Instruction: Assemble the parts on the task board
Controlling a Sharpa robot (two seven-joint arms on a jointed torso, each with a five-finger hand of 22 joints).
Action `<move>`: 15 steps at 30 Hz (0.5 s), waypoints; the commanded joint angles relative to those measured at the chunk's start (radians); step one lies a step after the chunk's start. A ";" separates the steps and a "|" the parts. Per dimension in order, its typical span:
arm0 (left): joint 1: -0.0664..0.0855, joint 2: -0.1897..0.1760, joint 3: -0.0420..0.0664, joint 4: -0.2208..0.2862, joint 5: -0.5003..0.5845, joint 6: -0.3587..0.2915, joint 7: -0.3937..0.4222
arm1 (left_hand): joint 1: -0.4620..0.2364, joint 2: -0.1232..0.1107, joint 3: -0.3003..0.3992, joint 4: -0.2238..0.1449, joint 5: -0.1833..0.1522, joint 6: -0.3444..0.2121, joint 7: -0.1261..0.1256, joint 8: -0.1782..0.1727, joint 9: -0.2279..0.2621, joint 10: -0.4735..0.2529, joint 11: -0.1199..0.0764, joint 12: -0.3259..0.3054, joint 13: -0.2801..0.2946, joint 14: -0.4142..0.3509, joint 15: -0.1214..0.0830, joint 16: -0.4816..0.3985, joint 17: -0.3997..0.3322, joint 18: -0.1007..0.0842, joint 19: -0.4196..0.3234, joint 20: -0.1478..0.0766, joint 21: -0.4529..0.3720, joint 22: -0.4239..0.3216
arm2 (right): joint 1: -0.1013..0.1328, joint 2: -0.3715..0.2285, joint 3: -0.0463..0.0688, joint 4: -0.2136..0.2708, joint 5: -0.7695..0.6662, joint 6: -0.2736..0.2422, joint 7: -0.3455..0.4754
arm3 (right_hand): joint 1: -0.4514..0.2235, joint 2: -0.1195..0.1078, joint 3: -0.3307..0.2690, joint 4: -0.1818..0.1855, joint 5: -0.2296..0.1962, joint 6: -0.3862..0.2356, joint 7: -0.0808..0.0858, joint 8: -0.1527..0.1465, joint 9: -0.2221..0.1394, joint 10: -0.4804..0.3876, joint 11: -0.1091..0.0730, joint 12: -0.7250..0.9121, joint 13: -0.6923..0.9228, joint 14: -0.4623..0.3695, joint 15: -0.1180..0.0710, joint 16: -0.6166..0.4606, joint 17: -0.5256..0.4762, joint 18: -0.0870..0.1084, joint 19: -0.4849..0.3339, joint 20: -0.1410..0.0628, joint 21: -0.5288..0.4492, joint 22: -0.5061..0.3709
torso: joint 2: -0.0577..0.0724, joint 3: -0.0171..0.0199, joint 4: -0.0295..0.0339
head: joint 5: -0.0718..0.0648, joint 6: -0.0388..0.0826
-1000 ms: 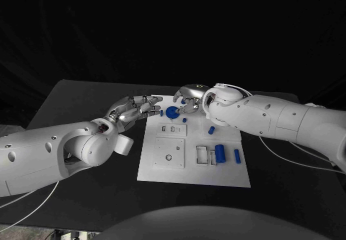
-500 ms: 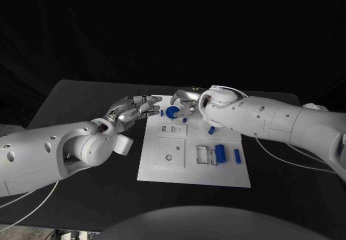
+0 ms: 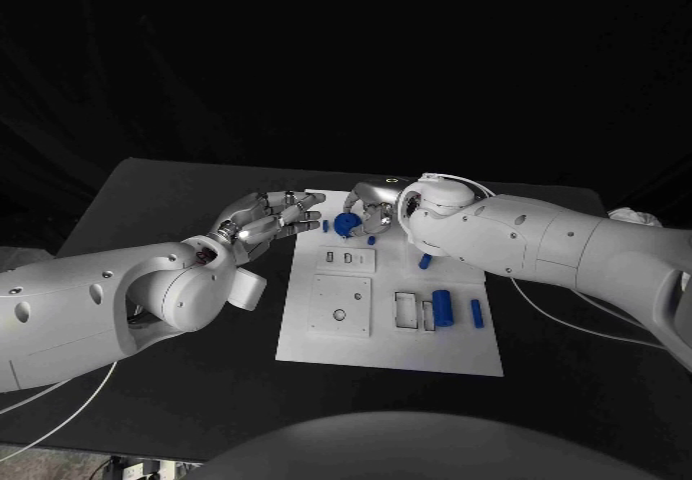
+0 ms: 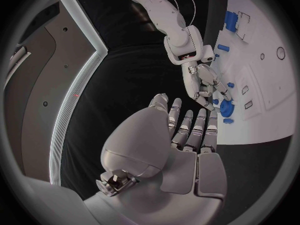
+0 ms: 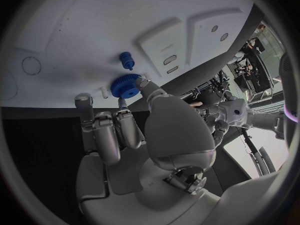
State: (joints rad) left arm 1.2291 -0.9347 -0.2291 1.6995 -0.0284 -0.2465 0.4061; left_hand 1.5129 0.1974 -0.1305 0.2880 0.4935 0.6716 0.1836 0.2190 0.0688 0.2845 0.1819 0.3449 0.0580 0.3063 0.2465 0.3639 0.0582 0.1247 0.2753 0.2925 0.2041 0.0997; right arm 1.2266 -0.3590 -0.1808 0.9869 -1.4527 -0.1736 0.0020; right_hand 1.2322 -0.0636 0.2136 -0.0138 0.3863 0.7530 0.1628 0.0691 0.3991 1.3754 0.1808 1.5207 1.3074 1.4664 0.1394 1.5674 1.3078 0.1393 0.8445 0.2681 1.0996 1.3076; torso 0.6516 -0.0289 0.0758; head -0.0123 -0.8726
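The small blue toothed gear wheel [image 5: 127,85] lies flat at the far end of the white task board [image 3: 389,355], touched by the silver right hand's [image 3: 378,203] fingertips, though a firm grasp I cannot tell, while the left hand [image 3: 268,223] hovers spread and empty just beside the board's far left edge

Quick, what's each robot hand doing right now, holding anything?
Left robot hand: open, fingers apart, holding nothing.
Right robot hand: fingers on the blue gear; whether it grips it cannot be told.

head: above, looking down | wrists: close behind hands | shared: task board [image 3: 389,330]
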 commanded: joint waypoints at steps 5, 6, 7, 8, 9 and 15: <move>0.000 0.001 0.001 0.003 -0.008 0.015 0.010 | 0.013 0.001 0.006 0.002 0.005 -0.003 0.022 0.006 0.000 0.006 0.005 0.008 0.001 0.005 0.000 0.007 0.001 -0.015 0.005 -0.002 0.006 0.001 | -0.002 0.006 0.000 -0.011 -0.014 0.035 -0.012 | 0.008 0.005 0.001 -0.006 0.072 0.035 0.003 0.012 0.005 -0.017 0.000 -0.005 0.210 0.044 0.005 -0.008 0.247 0.001 -0.019 0.000 -0.011 0.072 | 0.000 -0.0008 -0.0008 | -0.001 0.000; 0.000 0.001 0.001 0.002 -0.008 0.016 0.010 | 0.013 0.001 0.006 0.002 0.005 -0.003 0.022 0.006 0.000 0.006 0.005 0.008 0.001 0.005 0.000 0.007 0.001 -0.015 0.005 -0.002 0.006 0.001 | -0.002 0.006 0.000 -0.011 -0.014 0.036 -0.012 | 0.008 0.006 0.003 -0.006 0.082 0.042 0.004 0.014 0.007 -0.018 -0.001 -0.005 0.210 0.042 0.004 -0.008 0.247 0.002 -0.021 0.000 -0.012 0.072 | 0.000 -0.0006 -0.0010 | 0.000 0.000; 0.000 0.002 0.001 0.002 -0.009 0.016 0.010 | 0.013 0.001 0.006 0.002 0.005 -0.003 0.022 0.006 0.000 0.006 0.005 0.008 0.001 0.005 0.000 0.007 0.001 -0.015 0.005 -0.002 0.006 0.001 | -0.002 0.007 0.000 -0.012 -0.014 0.036 -0.011 | 0.007 0.007 0.006 -0.006 0.093 0.053 0.003 0.018 0.011 -0.019 -0.002 -0.006 0.209 0.041 0.003 -0.008 0.247 0.002 -0.023 0.000 -0.014 0.072 | 0.000 -0.0006 -0.0009 | 0.000 0.000; 0.000 0.002 0.001 0.002 -0.009 0.017 0.009 | 0.013 0.001 0.006 0.002 0.005 -0.003 0.022 0.006 0.000 0.006 0.005 0.008 0.001 0.005 0.000 0.007 0.001 -0.015 0.005 -0.002 0.006 0.001 | -0.002 0.007 0.000 -0.012 -0.014 0.036 -0.011 | 0.007 0.008 0.009 -0.007 0.102 0.062 0.002 0.022 0.014 -0.019 -0.004 -0.006 0.209 0.040 0.002 -0.009 0.246 0.002 -0.025 0.000 -0.015 0.071 | 0.000 -0.0009 -0.0007 | 0.001 0.000; 0.000 0.002 0.001 0.002 -0.009 0.017 0.009 | 0.013 0.001 0.006 0.002 0.005 -0.003 0.022 0.006 0.000 0.006 0.005 0.008 0.001 0.005 0.000 0.007 0.001 -0.015 0.005 -0.002 0.006 0.001 | -0.002 0.007 0.000 -0.012 -0.014 0.036 -0.010 | 0.007 0.008 0.011 -0.007 0.107 0.069 0.001 0.025 0.018 -0.020 -0.005 -0.006 0.209 0.040 0.000 -0.009 0.246 0.002 -0.025 0.000 -0.015 0.071 | 0.000 -0.0004 -0.0006 | 0.001 0.000; 0.000 0.002 0.001 0.002 -0.009 0.017 0.009 | 0.013 0.001 0.007 0.002 0.005 -0.003 0.022 0.006 0.000 0.007 0.005 0.009 0.001 0.006 0.000 0.008 0.001 -0.015 0.005 -0.002 0.005 0.001 | -0.002 0.007 0.000 -0.013 -0.009 0.019 -0.001 | 0.001 0.013 0.023 -0.005 0.121 0.109 -0.012 0.047 0.047 -0.007 -0.012 -0.003 0.212 0.045 -0.006 -0.008 0.248 0.001 -0.021 0.000 -0.011 0.073 | 0.000 -0.0007 -0.0006 | 0.002 0.000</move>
State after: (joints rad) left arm 1.2291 -0.9342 -0.2289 1.6991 -0.0310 -0.2459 0.4056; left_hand 1.5129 0.1974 -0.1277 0.2908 0.4935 0.6716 0.1836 0.2190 0.0688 0.2881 0.1856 0.3492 0.0578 0.3062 0.2465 0.3678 0.0581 0.1248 0.2753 0.2925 0.2041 0.0997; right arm 1.2287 -0.3520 -0.1779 0.9748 -1.4531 -0.1700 0.0002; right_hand 1.2361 -0.0597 0.2309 -0.0192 0.5019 0.8579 0.1500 0.1124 0.4434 1.3626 0.1720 1.5206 1.3074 1.4665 0.1394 1.5635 1.3076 0.1393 0.8231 0.2679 1.0883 1.3074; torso 0.6515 -0.0295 0.0754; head -0.0103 -0.8726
